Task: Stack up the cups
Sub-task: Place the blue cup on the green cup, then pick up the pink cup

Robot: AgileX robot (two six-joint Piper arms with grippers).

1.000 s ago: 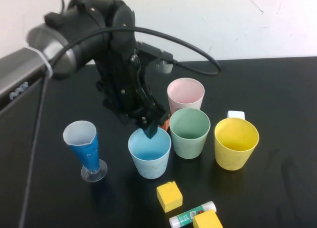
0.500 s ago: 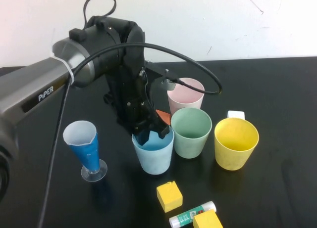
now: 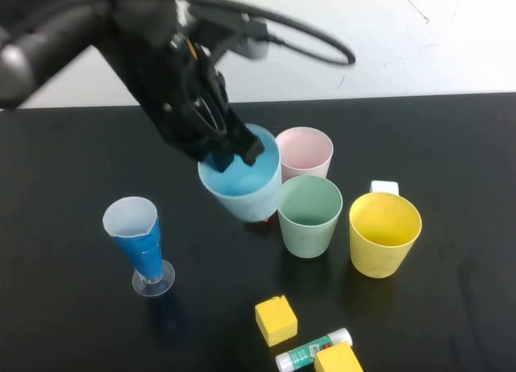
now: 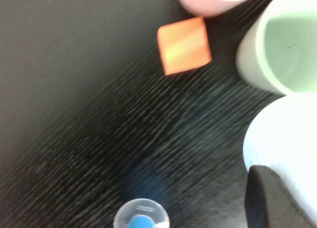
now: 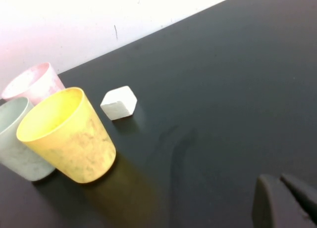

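My left gripper [image 3: 235,156] is shut on the rim of the light blue cup [image 3: 242,186] and holds it tilted above the table, just left of the pink cup [image 3: 303,151] and the green cup [image 3: 310,215]. The yellow cup [image 3: 384,233] stands at the right end of the group. In the left wrist view one dark finger [image 4: 270,201] presses on the outside of the light blue cup [image 4: 290,139], with the green cup [image 4: 287,55] and pink cup [image 4: 213,0] beyond. My right gripper [image 5: 292,201] is shut and hovers over bare table, away from the yellow cup [image 5: 69,136].
A blue-and-white cone glass [image 3: 139,243] stands at the left. An orange block [image 4: 184,51] lies below the lifted cup. A white block [image 3: 384,187] sits behind the yellow cup. Two yellow blocks [image 3: 276,319] and a glue stick [image 3: 313,349] lie near the front edge.
The left gripper shut on the light blue cup's rim and lifted it up off the table, tilting it. The other cups have not moved.
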